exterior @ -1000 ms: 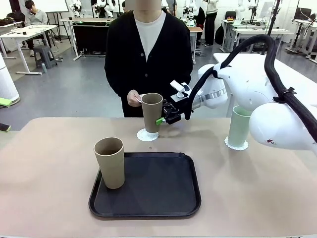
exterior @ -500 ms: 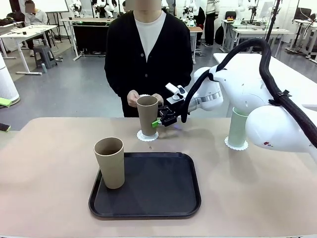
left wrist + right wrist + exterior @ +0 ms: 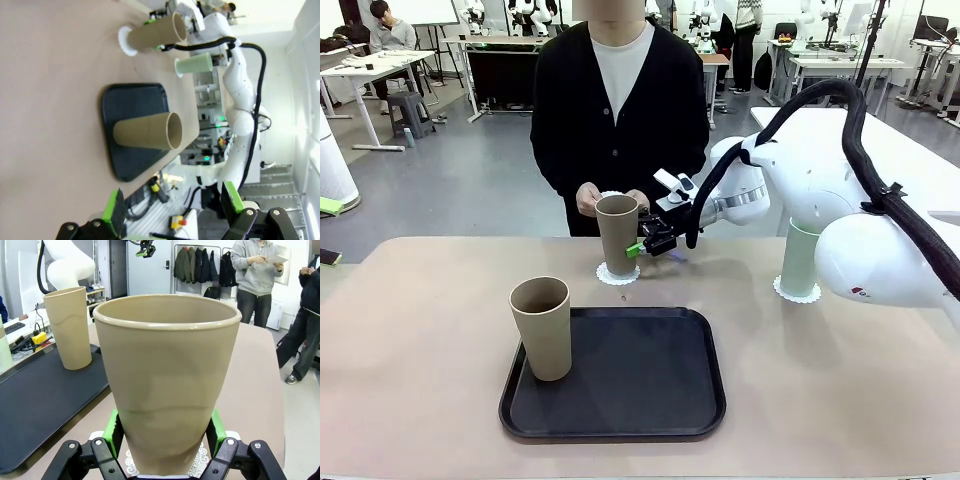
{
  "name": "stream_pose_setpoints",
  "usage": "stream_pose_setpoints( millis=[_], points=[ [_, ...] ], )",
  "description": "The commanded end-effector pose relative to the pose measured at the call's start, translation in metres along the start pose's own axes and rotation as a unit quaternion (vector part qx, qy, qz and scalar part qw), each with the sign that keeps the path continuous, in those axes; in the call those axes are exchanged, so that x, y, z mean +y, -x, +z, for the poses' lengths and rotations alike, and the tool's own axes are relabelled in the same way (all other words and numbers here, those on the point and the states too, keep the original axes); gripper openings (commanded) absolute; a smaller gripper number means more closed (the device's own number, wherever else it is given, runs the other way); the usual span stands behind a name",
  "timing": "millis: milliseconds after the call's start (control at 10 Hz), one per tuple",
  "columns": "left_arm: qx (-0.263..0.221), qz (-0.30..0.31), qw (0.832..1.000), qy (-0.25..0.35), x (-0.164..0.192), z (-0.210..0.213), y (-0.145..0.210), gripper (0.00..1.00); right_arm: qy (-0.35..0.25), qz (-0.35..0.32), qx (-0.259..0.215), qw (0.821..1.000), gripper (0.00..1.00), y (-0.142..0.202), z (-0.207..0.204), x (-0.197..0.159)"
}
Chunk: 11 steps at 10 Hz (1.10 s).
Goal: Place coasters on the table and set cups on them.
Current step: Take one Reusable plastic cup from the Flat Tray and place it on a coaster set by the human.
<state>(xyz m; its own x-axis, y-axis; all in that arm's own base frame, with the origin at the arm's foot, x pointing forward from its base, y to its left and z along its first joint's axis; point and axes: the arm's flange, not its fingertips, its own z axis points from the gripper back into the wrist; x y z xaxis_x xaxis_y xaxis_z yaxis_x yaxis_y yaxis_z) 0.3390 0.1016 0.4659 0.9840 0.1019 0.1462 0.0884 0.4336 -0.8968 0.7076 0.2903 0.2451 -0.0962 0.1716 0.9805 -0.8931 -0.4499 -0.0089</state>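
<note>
The right hand [image 3: 642, 245] clamps the brown cup [image 3: 618, 232] low on its side to stand it upright on the far doily [image 3: 618, 273]; the left hand [image 3: 172, 200] hangs wide, empty.

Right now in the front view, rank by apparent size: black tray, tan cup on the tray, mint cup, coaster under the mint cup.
Largest first:
black tray
tan cup on the tray; nearer the camera, so its lead over the next is unsure
mint cup
coaster under it
</note>
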Motion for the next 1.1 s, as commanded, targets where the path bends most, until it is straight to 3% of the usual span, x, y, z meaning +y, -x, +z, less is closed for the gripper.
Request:
stream_pose_setpoints(
  millis=[0,1000],
  points=[
    [-0.002,-0.004,1.0,0.006,-0.001,0.0013,0.0003,1.0,0.005,-0.012,0.012,1.0,0.81,0.0019,0.0031,-0.0177],
    [-0.002,-0.004,1.0,0.006,-0.001,0.0013,0.0003,1.0,0.001,-0.031,-0.011,0.999,0.81,0.0077,-0.0033,-0.02]
  ],
)
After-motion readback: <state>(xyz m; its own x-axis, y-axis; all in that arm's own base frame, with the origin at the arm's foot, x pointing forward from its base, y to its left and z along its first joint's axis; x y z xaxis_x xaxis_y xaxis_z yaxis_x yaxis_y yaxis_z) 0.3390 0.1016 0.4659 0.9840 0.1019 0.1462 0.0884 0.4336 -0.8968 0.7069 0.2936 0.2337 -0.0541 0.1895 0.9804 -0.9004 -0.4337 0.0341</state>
